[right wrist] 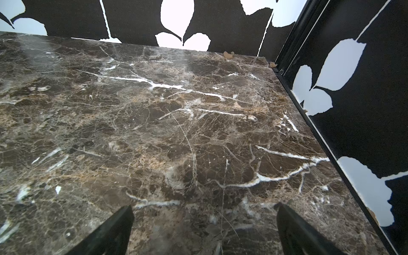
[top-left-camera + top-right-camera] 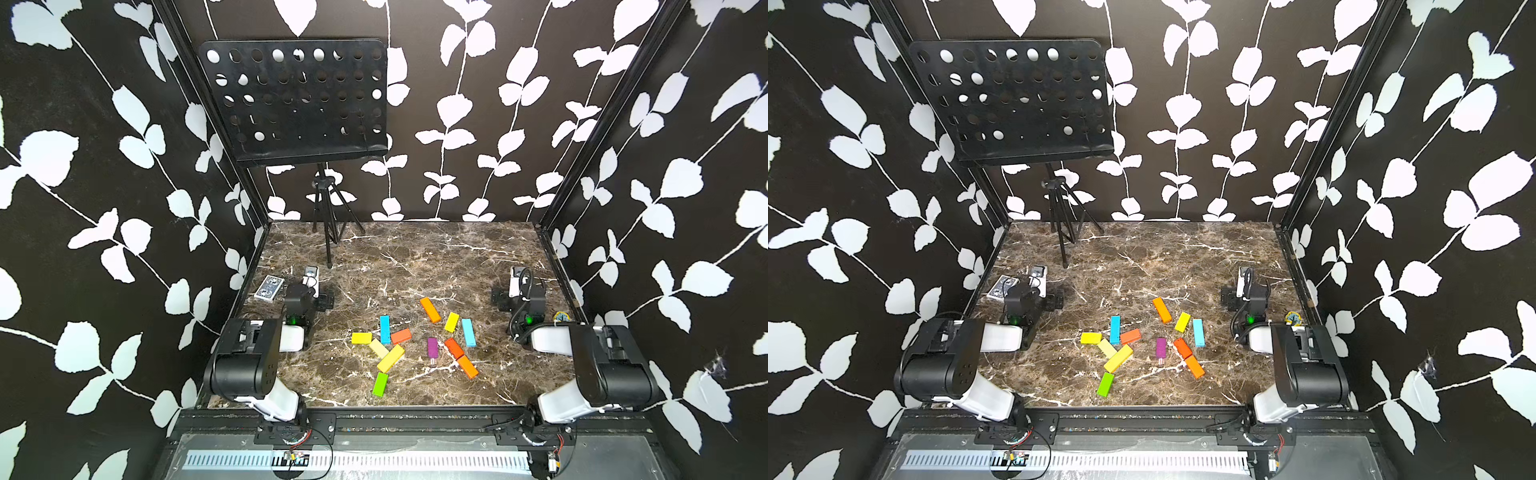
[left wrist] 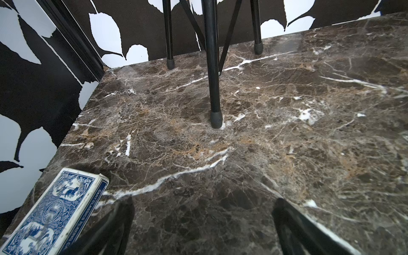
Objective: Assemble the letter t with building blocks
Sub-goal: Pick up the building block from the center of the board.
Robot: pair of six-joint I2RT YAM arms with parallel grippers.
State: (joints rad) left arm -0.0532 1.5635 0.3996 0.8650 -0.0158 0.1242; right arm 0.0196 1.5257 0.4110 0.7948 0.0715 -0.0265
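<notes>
1. Closest to the lens: slotted rail (image 2: pixel 353 460) up front, nothing useful on it.
2. Over in the wrist views, got left gripper (image 3: pixel 204 203) spread wide with only bare table (image 3: pixel 242 143) between the fingers, holding nothing. Sits beside card box (image 3: pixel 55 209), facing stand leg (image 3: pixel 215 117) and the back wall. Reads as a parked pose, tucked aside to leave the middle free.
3. Same deal for right gripper (image 1: pixel 205 206): jaws well apart, empty, aimed at the far corner. No sign of the task pieces in either wrist view.
4. Can spot blocks (image 2: pixel 390 358) mid-table between the two arms, all lying flat, well apart from both grippers. Two rough bunches in both top views.
5. Left bunch: yellows, a cyan and an orange-red crowded together, some touching, plus lime block (image 2: pixel 380 384) nearer the front, right up against the end of a yellow. Right bunch looser, with purple block (image 2: pixel 432 348) just beside two orange ones lying end to end.
6. No T anywhere, not even a start. Looks like a plain dumped scatter, probably reachable from either side.
7. Probably best to go for a loner like the right-hand cyan first. Would avoid the crowded ones early, easy to nudge neighbours on that glossy marble.
</notes>
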